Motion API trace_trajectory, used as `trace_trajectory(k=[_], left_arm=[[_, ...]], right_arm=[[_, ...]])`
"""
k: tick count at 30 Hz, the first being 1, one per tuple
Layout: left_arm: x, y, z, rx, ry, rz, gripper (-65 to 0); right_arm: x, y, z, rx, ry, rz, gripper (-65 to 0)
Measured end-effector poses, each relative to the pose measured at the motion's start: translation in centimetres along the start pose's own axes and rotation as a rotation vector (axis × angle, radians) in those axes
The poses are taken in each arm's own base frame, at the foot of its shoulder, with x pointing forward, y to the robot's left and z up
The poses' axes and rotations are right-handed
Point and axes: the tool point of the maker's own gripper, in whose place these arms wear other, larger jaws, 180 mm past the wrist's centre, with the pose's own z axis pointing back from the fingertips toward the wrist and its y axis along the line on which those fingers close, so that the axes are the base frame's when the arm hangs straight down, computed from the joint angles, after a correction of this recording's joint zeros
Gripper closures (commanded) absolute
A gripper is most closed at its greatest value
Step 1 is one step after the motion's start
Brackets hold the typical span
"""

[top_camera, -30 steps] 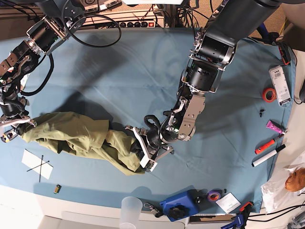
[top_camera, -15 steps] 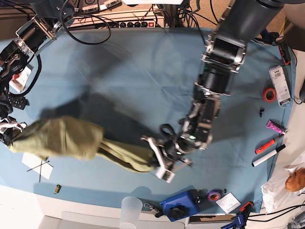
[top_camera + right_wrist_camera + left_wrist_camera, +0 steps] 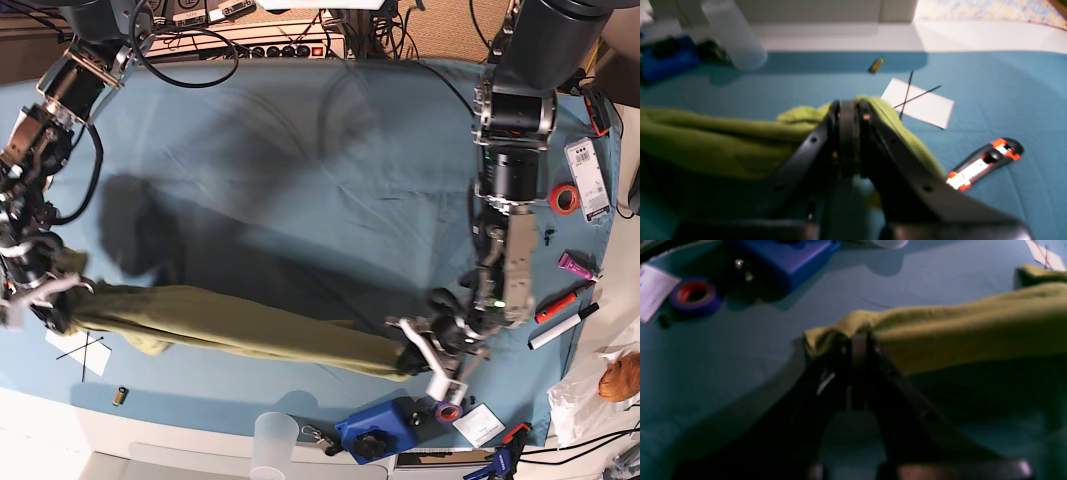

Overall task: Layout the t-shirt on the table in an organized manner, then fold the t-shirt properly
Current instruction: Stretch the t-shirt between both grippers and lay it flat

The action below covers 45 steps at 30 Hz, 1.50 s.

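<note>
We see an olive-green t-shirt (image 3: 240, 330) pulled out into a long, narrow rope above the front of the blue-covered worktop (image 3: 300, 150), where a second ago it lay as a bunched heap toward one end. Since then the two arms have swung apart, each dragging one end with it, so we judge the spreading stage is under way but the shirt is not yet flat. The left gripper (image 3: 425, 358), its fingers (image 3: 858, 350) clenched on a bunched end of the cloth, sits just behind the blue box (image 3: 375, 430) at the front edge. The right gripper (image 3: 40, 295), fingers (image 3: 846, 116) also clenched on fabric, holds the far end well away from that box, just behind the white paper (image 3: 78, 345) marked with a cross. The shirt's long axis runs across the worktop roughly parallel to its front edge, dipping slightly toward the blue box. It stays twisted and doubled on itself, so we cannot tell which end is the collar.
</note>
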Motion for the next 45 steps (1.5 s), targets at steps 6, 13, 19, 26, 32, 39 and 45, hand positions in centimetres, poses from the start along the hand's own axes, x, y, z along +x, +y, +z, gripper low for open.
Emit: trace_trajectory(k=[6,13,19,26,32,39,45], left_arm=[[2.5,4.2,2.8,0.012,-0.024,0.134,0.0],[5.6,6.3,6.5,-0.007,-0.032,0.199,0.0],[7.1,5.5,8.5,-0.010,0.005,0.185,0.0],[6.8,4.5,9.9,0.005,0.041,0.137,0.0],[3.7,3.4,11.7,0.040,0.087,0.072,0.0],[1.5,2.1,14.2,0.104,0.101,0.017,0.0],[2.5,3.2,17.5,0.182,0.006,0.012,0.0]], right_arm=[[3.6,1.5,-1.2,0.021,-0.063,0.029,0.0],[5.1,1.9,-1.2,0.048,-0.100,0.007,0.0],[5.0,2.6,-1.2,0.085,-0.092,0.007,0.0],[5.2,3.6,-0.7,0.128,-0.082,0.029,0.0],[6.7,4.8,1.9,0.122,-0.143,0.115,0.0],[4.4,5.5,4.8,0.109,-0.128,0.154,0.0],[3.9,4.3,7.6,0.097,-0.181,0.106,0.0]])
